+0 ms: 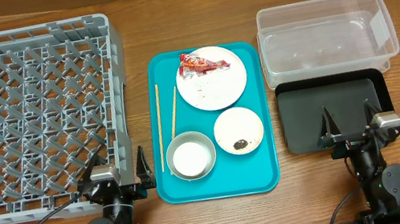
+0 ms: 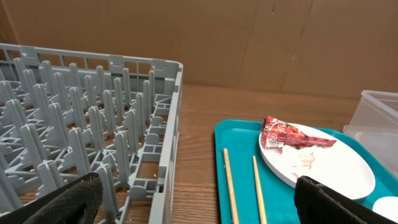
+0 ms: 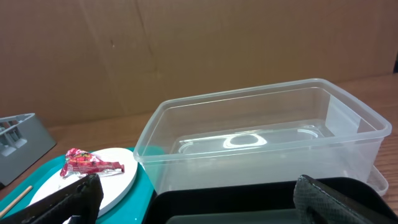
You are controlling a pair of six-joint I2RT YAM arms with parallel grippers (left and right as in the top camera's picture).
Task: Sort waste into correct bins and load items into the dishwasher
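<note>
A teal tray (image 1: 263, 174) holds a white plate (image 1: 220, 84) with a red-and-white wrapper (image 1: 198, 64) and a crumpled white tissue. Two chopsticks (image 1: 162, 126) lie on its left. A grey metal bowl (image 1: 191, 156) holds a white cup. A small bowl (image 1: 238, 129) holds a dark food lump (image 1: 240, 144). The grey dish rack (image 1: 30, 116) stands at left. The clear tub (image 1: 325, 32) and black tray (image 1: 336, 109) stand at right. My left gripper (image 1: 119, 173) is open by the rack's near right corner. My right gripper (image 1: 348, 121) is open over the black tray. The wrapper also shows in the left wrist view (image 2: 289, 134) and the right wrist view (image 3: 90, 163).
Brown cardboard (image 2: 249, 43) walls the far side of the wooden table (image 1: 184, 17). The rack's right wall (image 2: 168, 143) runs close beside the teal tray's left edge (image 2: 219, 162).
</note>
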